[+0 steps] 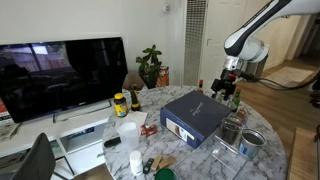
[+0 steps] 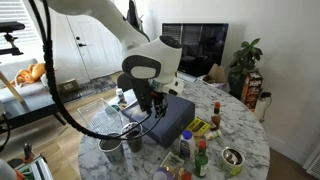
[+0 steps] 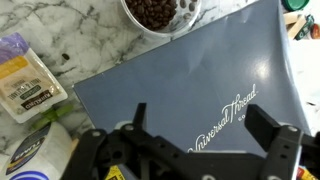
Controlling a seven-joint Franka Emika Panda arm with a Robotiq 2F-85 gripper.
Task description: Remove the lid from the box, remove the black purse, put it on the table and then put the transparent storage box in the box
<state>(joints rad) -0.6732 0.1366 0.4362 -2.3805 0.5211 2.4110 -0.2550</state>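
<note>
I am looking straight down through the wrist camera, and the lid (image 3: pixel 190 80) is filling most of the picture, lying flat and shut on the box (image 1: pixel 178 128) on the marble table (image 3: pixel 85 40). The gripper (image 3: pixel 200 128) is hanging just above the navy panel with its fingers (image 3: pixel 270 130) spread wide and holding nothing. What I am weighing is that the lid is lying directly beneath the fingers rather than off to a side, and its flat face is far broader than the gap between them, so I am finding nothing to close on from here. Its long axis is running on a slant across the wrist view, from lower left to upper right, while the line between the fingers is running level, so the two are sitting askew. One short end of the lid is passing just beyond the finger at the right of that view, and in an exterior view the gripper (image 1: pixel 222 88) is hovering over the opposite end, by the bottles. I am judging that rim to be the nearest hold, needing a wrist turn to square up and a small shift outward. The purse is not showing, presumably shut inside, and I am not managing to pick out the storage box among the small clutter
</note>
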